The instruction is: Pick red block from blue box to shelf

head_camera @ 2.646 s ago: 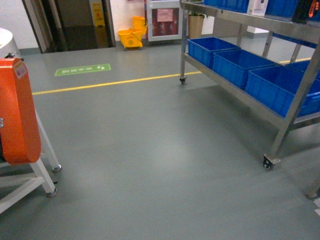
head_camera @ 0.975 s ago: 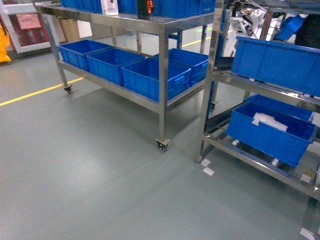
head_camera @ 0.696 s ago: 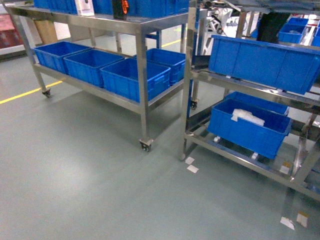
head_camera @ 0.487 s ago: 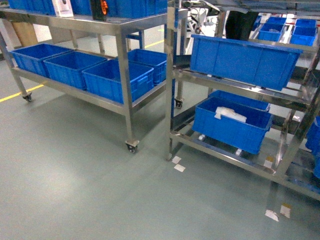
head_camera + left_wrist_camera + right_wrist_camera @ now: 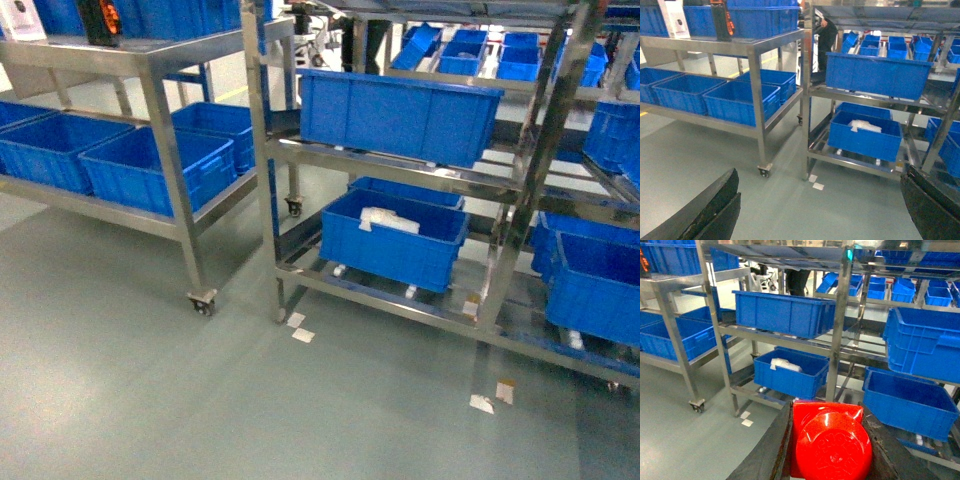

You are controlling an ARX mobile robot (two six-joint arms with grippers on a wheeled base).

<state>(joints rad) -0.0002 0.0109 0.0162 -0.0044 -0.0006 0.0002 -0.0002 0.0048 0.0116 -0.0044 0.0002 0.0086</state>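
Note:
The red block, glossy with its round stud facing the camera, fills the bottom of the right wrist view. My right gripper is shut on it, a black finger pressed against each side. The shelf, a tall rack of shiny steel posts and rails holding dark blue crates, stands just ahead; it also shows as the shelf in the head view and the shelf in the left wrist view. My left gripper hangs open over bare floor. The blue box is out of view. Neither gripper appears in the head view.
A low wheeled steel trolley with dark blue crates stands left of the rack. One crate on the rack's bottom tier holds a white bag. Paper scraps lie on the grey floor by the rack's feet.
The head view has swung right, from open floor beside an orange machine to the racks. The trolley has slid to the left of the view and the tall rack now fills the middle.

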